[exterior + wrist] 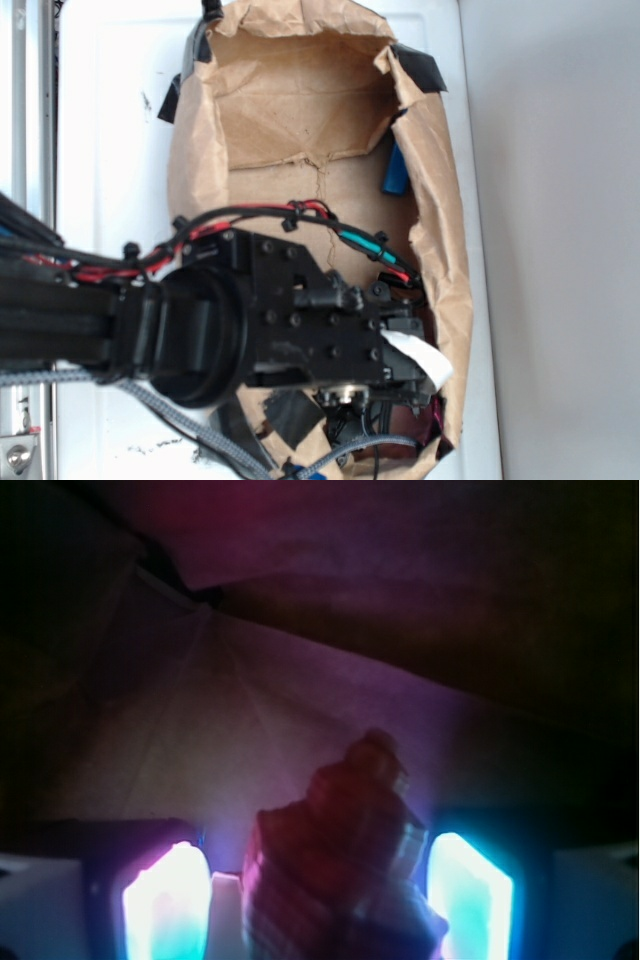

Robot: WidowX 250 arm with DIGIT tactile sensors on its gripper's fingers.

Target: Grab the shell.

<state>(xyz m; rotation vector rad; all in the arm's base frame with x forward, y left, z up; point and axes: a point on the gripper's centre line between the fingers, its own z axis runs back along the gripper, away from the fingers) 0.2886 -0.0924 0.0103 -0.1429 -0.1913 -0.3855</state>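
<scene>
At the far left of the exterior view a metal rail (25, 150) runs up the edge of a white surface (110, 120). On that surface lies a brown paper bag (300, 110), torn open on top so its creased inside forms a shallow trough; black tape (420, 68) holds its upper corners. From the left the black robot arm (150, 325) reaches across the lower part of the bag, with red and black cables (250, 215) looped over its top and a braided grey cable (170, 415) trailing under it. Its wrist block covers most of the bag's floor there, so the claw is hidden under it in this view. Further right, a flat blue block (396, 170) leans against the bag's right inner wall, well apart from the arm. A white tag (420, 358) sticks out beside the wrist, near the bag's right wall. Right of the bag the surface ends and a plain grey area (560, 240) begins.

In the wrist view, dim and tinted purple, the claw (318, 900) points down into the bag. Its two fingers (165, 905) glow pale cyan at left and right of the frame bottom. Between them sits the shell (340, 870), a ridged spiral with its pointed end up and away from the camera. The fingers stand spread on either side of the shell; whether they touch it cannot be told. Behind the shell the bag's creased paper rises as a wall.
</scene>
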